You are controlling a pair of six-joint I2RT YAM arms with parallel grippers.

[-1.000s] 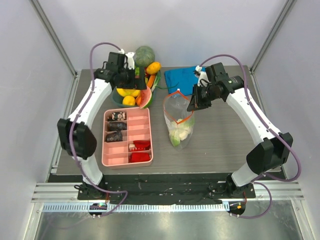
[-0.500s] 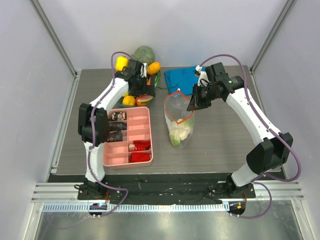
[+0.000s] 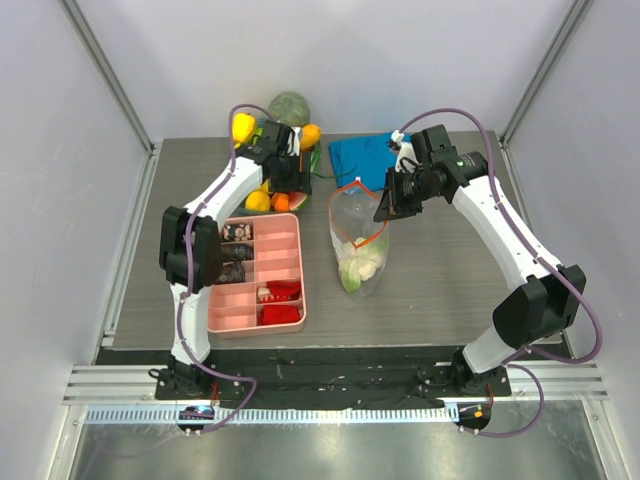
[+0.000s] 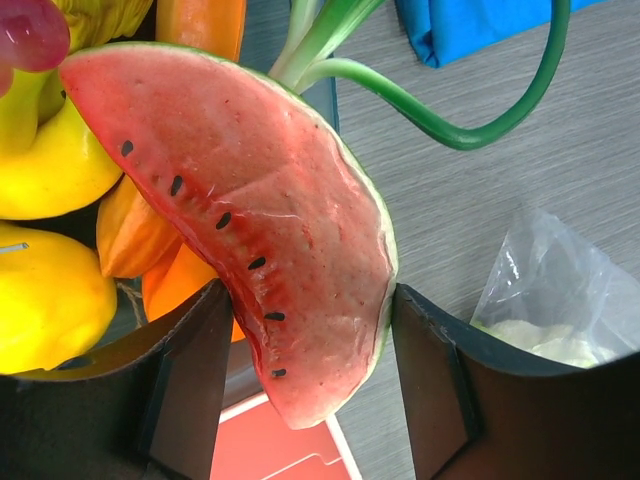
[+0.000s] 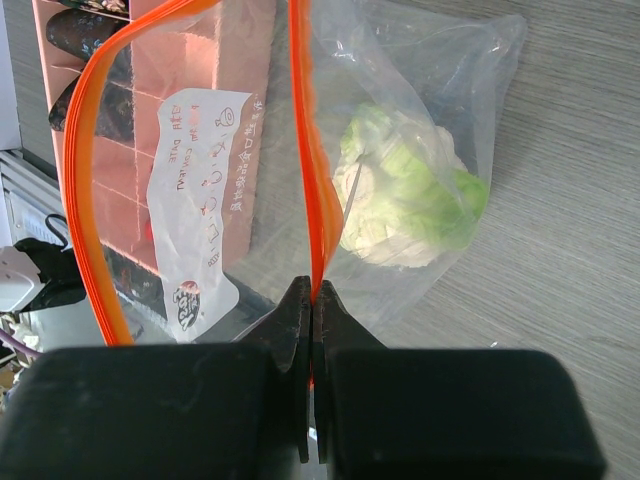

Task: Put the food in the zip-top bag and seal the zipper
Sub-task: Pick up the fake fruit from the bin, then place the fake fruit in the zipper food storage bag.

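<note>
1. Right hand (image 5: 311,305): pinched flat on the zipper strip (image 5: 305,150) of the bag (image 5: 420,80), at one side of the mouth. I hold it up there so the mouth gapes for loading and the soft plastic does not slump onto the desk (image 3: 440,280).

2. Bag contents: one cauliflower (image 5: 400,200), lying at the bottom. The zipper is unsealed.

3. Left hand (image 4: 312,300): at the fruit pile on the far left of the desk. Its fingers (image 4: 180,400) press both flanks of the watermelon slice (image 4: 250,200). I read that as a grip, narrowed to the slice's thickness. I cannot tell whether the slice is clear of the pile.

4. Remaining food: yellow fruit (image 4: 45,300) and green stalks (image 4: 440,130) crowd the slice. In my judgement it wants a straight lift to avoid dragging its neighbours.

5. Not for bagging: the pink tray (image 3: 212,280), in front of the pile and left of the bag, and the blue cloth (image 3: 362,155) behind the bag.

6. Progress, as I judge it: early, with most of the food outside the bag.
</note>
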